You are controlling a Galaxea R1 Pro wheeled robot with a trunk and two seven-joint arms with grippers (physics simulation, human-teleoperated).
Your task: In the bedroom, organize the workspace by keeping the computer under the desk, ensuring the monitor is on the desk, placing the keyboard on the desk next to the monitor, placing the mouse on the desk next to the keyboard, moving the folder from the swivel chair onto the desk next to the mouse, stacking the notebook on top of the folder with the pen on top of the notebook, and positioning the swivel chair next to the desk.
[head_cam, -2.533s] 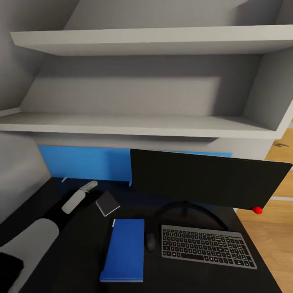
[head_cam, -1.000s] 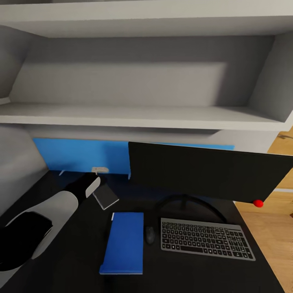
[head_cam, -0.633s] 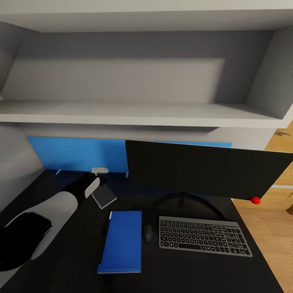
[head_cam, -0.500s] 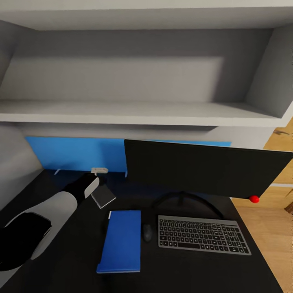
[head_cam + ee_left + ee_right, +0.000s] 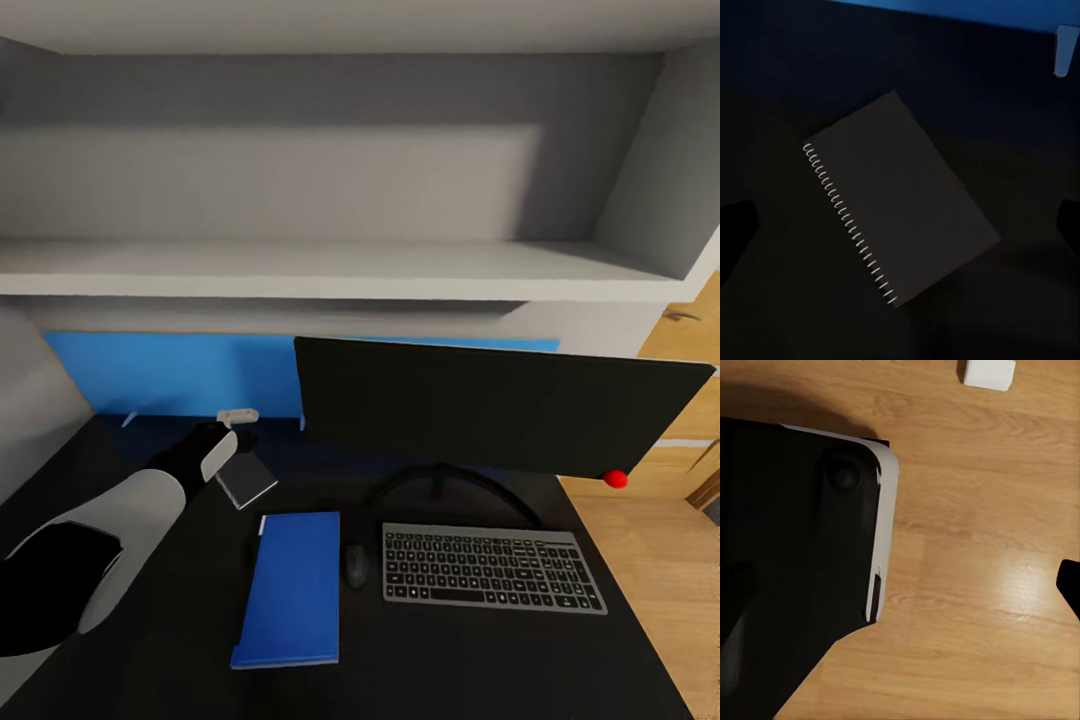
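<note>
Surface (image 5: 180,640): black, under grey wall shelves.
Monitor (image 5: 490,410): upright at back.
Keyboard (image 5: 490,567): before monitor.
Mouse (image 5: 356,566): between keyboard and folder (image 5: 290,587).
Notebook (image 5: 900,196): flat, dark, behind folder, apart from it.
Left fingers (image 5: 736,229): spread wide above notebook, not touching.
Right fingers: state cannot be told; over wood floor (image 5: 975,555).

The left arm (image 5: 120,520) is built of rounded segments: a black section, a pale grey section, then a black wrist with a white panel. In both wrist views, black fingers (image 5: 735,232) are seen at the edges.
</note>
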